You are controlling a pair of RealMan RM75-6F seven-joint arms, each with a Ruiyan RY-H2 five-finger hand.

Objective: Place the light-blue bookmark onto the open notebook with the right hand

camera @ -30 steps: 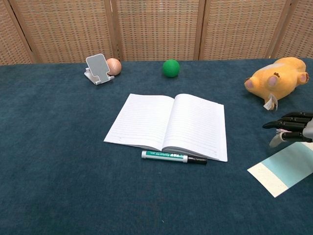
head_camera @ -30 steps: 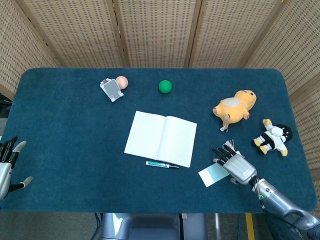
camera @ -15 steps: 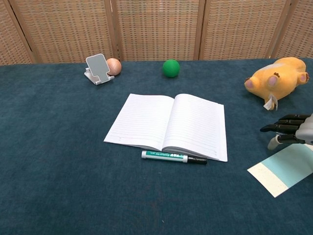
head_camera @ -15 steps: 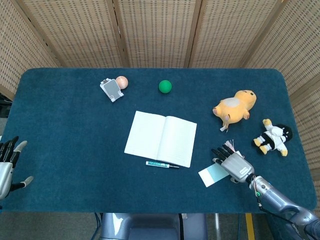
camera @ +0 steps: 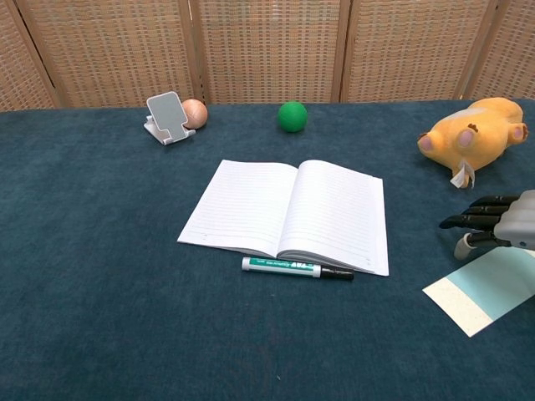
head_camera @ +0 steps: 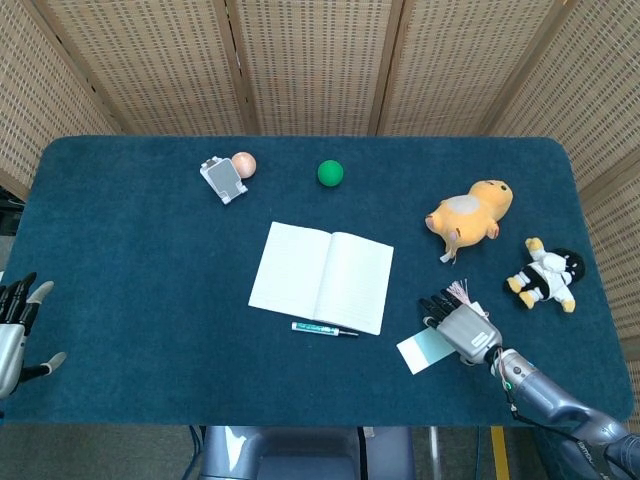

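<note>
- Fingers point(camera: 468, 222) of the right hand point(head_camera: 462, 325) were stretched out and slightly apart, pointing toward the notebook point(head_camera: 322, 276), and closed on nothing; whether they touched the bookmark point(camera: 485, 289) could not be told.
- Bookmark lay flat on the table point(head_camera: 140, 260), right of the notebook and apart from it, its middle under the hand in the head view.
- Step in hand, by my reading, was the approach to the grasp: the bookmark was not yet lifted.
- Next move called for pinching the thin card off the cloth, perhaps at its edge, then carrying it left onto the notebook's open pages.
- A pen point(camera: 296, 268) lay just below the notebook; an orange plush point(head_camera: 470, 213) sat to the notebook's right, beyond the hand.
- Left hand point(head_camera: 14, 335), far left of the notebook at the table edge, held nothing, fingers apart.
</note>
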